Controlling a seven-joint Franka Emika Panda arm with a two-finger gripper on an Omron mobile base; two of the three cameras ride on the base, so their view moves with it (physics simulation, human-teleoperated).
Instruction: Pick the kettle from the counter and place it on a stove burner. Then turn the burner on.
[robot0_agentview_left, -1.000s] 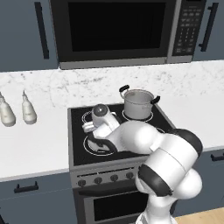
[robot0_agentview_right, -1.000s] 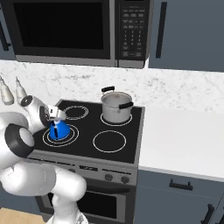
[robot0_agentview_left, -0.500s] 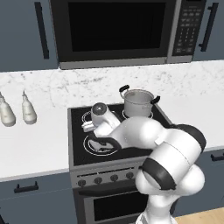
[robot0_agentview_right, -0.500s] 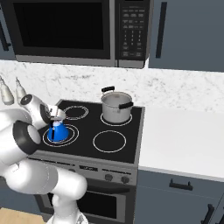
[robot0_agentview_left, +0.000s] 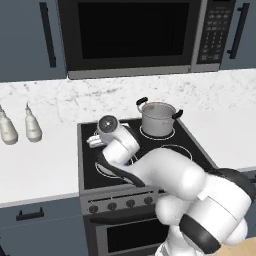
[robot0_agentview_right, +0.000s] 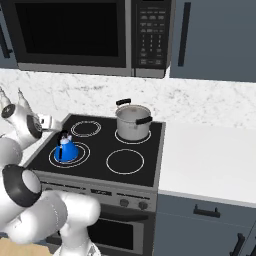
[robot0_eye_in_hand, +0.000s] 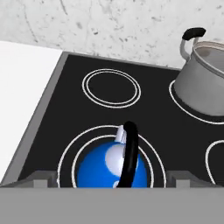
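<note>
The blue kettle (robot0_agentview_right: 66, 150) stands upright on the widest double-ring stove burner (robot0_agentview_right: 83, 150) at the front left of the black cooktop. In the hand view the kettle (robot0_eye_in_hand: 107, 168) sits low and centred inside the burner's rings (robot0_eye_in_hand: 70, 148), its black handle arching over the pale knob. My gripper (robot0_agentview_right: 52, 121) hovers above and to the left of it, open, fingers apart with nothing between them. In the left base view my gripper (robot0_agentview_left: 95, 142) hangs over the front left burner and my arm hides the kettle. The white counter (robot0_agentview_left: 40, 160) lies left of the stove.
A steel pot (robot0_agentview_right: 132, 122) with black handles occupies the back right burner. Two white bottles (robot0_agentview_left: 32, 131) stand on the left counter by the wall. A microwave (robot0_agentview_left: 130, 30) hangs above the stove. Control knobs (robot0_agentview_left: 110, 205) line the stove's front panel.
My hand has lifted up and back to the left, away from the kettle. The kettle stays put on the large burner.
</note>
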